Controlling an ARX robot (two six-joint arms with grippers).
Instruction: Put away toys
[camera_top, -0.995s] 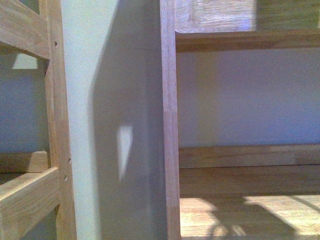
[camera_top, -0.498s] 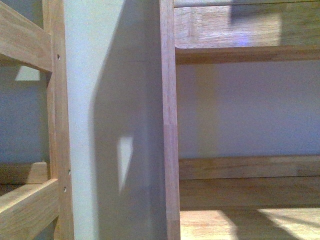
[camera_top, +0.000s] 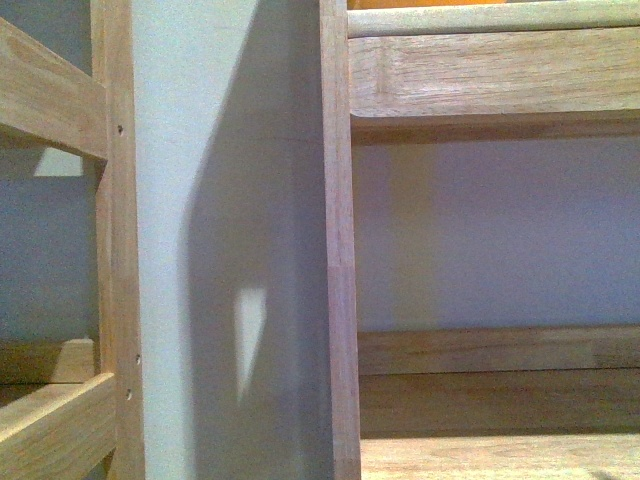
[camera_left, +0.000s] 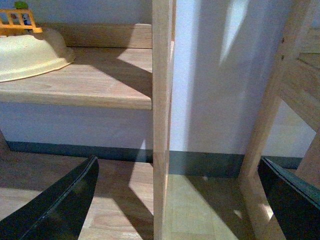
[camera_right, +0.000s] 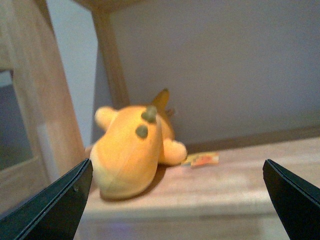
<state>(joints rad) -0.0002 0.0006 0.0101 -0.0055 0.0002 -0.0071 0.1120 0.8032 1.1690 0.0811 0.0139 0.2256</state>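
Looking through the right wrist camera, you have the plush toy (camera_right: 132, 152) lying on a wooden shelf (camera_right: 240, 187) by the back wall, ahead of the right gripper (camera_right: 177, 200) and toward 10 o'clock from the midline between its spread, empty fingers. Its long axis runs roughly 1-to-7, head end nearer you. The right arm looks clearly nearer. The left gripper (camera_left: 180, 200) is also spread wide, facing a shelf post (camera_left: 161, 120) with a cream tub (camera_left: 30, 55) at 10 o'clock. Your front view shows neither arm, only a sliver of the toy; the toy's far side is hidden.
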